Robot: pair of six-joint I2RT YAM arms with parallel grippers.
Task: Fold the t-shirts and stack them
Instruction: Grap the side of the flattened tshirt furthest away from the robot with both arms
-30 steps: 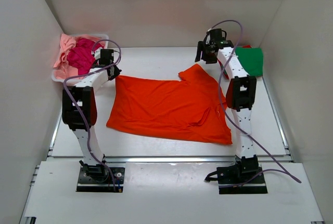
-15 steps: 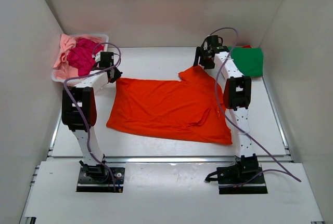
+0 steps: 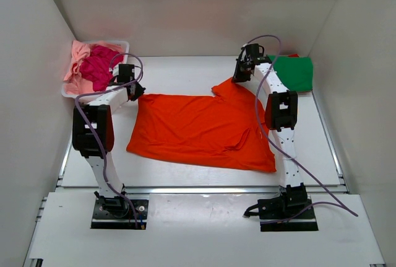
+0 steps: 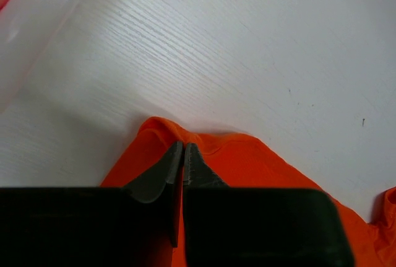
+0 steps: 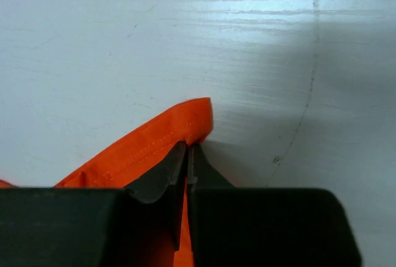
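An orange t-shirt (image 3: 198,131) lies spread over the middle of the table. My left gripper (image 3: 137,91) is shut on its far left corner, and the left wrist view shows orange cloth (image 4: 216,155) pinched between the fingertips. My right gripper (image 3: 238,78) is shut on the far right sleeve tip; the hemmed orange edge (image 5: 167,134) sits in the closed jaws in the right wrist view. A green t-shirt (image 3: 296,72) lies folded at the far right with a red edge behind it. Magenta (image 3: 98,67) and light pink (image 3: 75,56) t-shirts fill the basket.
A white plastic basket (image 3: 69,91) stands at the far left corner, close to my left gripper. White walls enclose the table on three sides. Purple cables loop from both arms.
My right gripper has come down onto the orange sleeve tip and shut on it. The left gripper has kept its hold on the far left corner.
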